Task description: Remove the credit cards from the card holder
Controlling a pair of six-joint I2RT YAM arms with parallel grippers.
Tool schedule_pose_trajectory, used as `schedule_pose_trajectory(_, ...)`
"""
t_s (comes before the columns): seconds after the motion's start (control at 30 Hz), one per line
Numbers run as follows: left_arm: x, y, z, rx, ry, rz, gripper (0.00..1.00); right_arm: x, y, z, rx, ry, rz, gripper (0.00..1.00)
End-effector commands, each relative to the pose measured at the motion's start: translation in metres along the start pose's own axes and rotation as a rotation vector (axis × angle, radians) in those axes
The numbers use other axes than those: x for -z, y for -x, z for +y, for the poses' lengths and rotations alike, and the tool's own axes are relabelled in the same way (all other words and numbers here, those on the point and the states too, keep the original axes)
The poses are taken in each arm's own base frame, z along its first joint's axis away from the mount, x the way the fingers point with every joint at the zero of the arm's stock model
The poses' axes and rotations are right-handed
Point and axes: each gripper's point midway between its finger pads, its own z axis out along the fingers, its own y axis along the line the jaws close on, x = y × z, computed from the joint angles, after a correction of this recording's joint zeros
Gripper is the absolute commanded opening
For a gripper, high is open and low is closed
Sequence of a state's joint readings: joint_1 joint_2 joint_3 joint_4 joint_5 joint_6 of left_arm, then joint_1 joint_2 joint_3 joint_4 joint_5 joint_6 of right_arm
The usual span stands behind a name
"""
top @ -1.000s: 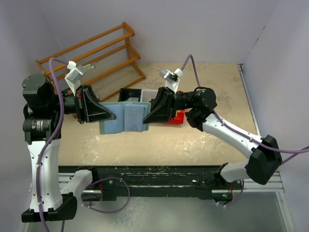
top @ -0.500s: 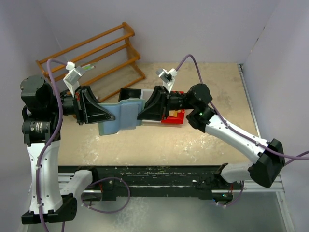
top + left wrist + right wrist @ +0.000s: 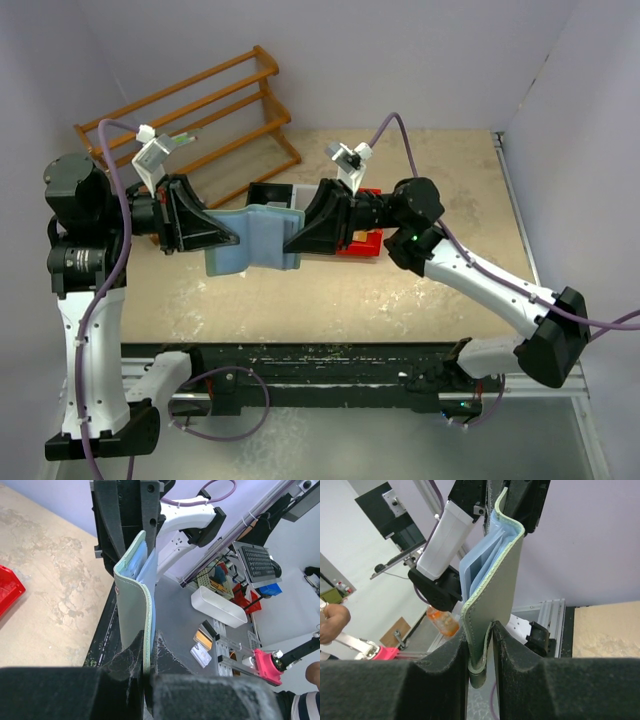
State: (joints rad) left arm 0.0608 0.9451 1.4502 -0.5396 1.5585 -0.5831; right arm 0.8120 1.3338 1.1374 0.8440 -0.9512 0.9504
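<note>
**Two arms bow the card holder (image 3: 262, 238)**

We see it aloft, bowed where a second ago it spread flat; the right gripper (image 3: 289, 247) has edged left. The left gripper (image 3: 236, 242) clamps one edge. Whether the right's jaws grip the other, we cannot tell. Its cards are hidden; a red cover mark (image 3: 116, 587) is unreadable.

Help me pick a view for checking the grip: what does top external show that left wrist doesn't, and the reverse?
Only top external: the wooden rack and the black bin. Only left wrist: the left gripper pinching the card holder at its edge, close up, and its pale blue pockets. Both: the card holder spanning from left gripper to right gripper.
</note>
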Motion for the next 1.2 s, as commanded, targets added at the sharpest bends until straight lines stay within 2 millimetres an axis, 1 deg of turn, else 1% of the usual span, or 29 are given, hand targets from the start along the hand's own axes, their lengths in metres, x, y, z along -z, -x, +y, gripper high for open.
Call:
schedule_pose_trajectory(0.0, 0.005, -0.014, -0.017, 0.002, -0.125, 0.075, 0.00, -0.006, 0.030, 0.012, 0.078, -0.025, -0.119, 0.24)
schedule_pose_trajectory(0.1, 0.005, -0.014, -0.015, 0.003, -0.122, 0.073, 0.00, -0.009, 0.029, 0.013, 0.070, -0.045, -0.131, 0.18)
schedule_pose_trajectory(0.17, 0.005, -0.014, -0.014, 0.003, -0.120, 0.072, 0.00, -0.011, 0.029, 0.010, 0.065, -0.079, -0.133, 0.16)
schedule_pose_trajectory(0.2, 0.004, -0.014, -0.013, 0.003, -0.119, 0.071, 0.00, -0.013, 0.029, 0.008, 0.068, -0.101, -0.134, 0.17)
schedule_pose_trajectory(0.27, 0.005, -0.014, -0.012, 0.004, -0.119, 0.071, 0.00, -0.017, 0.027, 0.007, 0.077, -0.131, -0.131, 0.26)
schedule_pose_trajectory(0.33, 0.005, -0.014, -0.012, 0.004, -0.120, 0.071, 0.00, -0.021, 0.028, 0.004, 0.083, -0.171, -0.128, 0.31)
schedule_pose_trajectory(0.43, 0.005, -0.014, -0.012, 0.003, -0.120, 0.072, 0.00, -0.018, 0.031, -0.022, 0.058, -0.321, -0.136, 0.39)
schedule_pose_trajectory(0.53, 0.005, -0.015, -0.013, -0.001, -0.121, 0.072, 0.00, -0.011, 0.032, -0.036, 0.059, -0.415, -0.144, 0.40)
schedule_pose_trajectory(0.7, 0.005, -0.016, -0.014, -0.002, -0.122, 0.073, 0.00, -0.001, 0.041, -0.043, 0.092, -0.516, -0.175, 0.39)
schedule_pose_trajectory(0.8, 0.005, -0.016, -0.013, -0.003, -0.121, 0.072, 0.00, 0.001, 0.042, -0.043, 0.107, -0.539, -0.169, 0.36)
schedule_pose_trajectory(0.93, 0.004, -0.015, -0.011, -0.001, -0.116, 0.069, 0.00, -0.002, 0.038, -0.041, 0.106, -0.533, -0.155, 0.35)
schedule_pose_trajectory(1.03, 0.004, -0.014, -0.010, -0.003, -0.110, 0.066, 0.00, -0.008, 0.033, -0.031, 0.109, -0.462, -0.140, 0.35)
schedule_pose_trajectory(1.07, 0.004, -0.014, -0.009, -0.007, -0.105, 0.063, 0.00, -0.010, 0.032, -0.025, 0.111, -0.423, -0.140, 0.28)
schedule_pose_trajectory(1.13, 0.003, -0.012, -0.007, -0.012, -0.092, 0.055, 0.00, -0.011, 0.029, -0.018, 0.101, -0.386, -0.148, 0.08)
schedule_pose_trajectory(1.17, 0.002, -0.012, -0.004, -0.015, -0.081, 0.047, 0.05, -0.012, 0.030, -0.015, 0.100, -0.373, -0.156, 0.00)
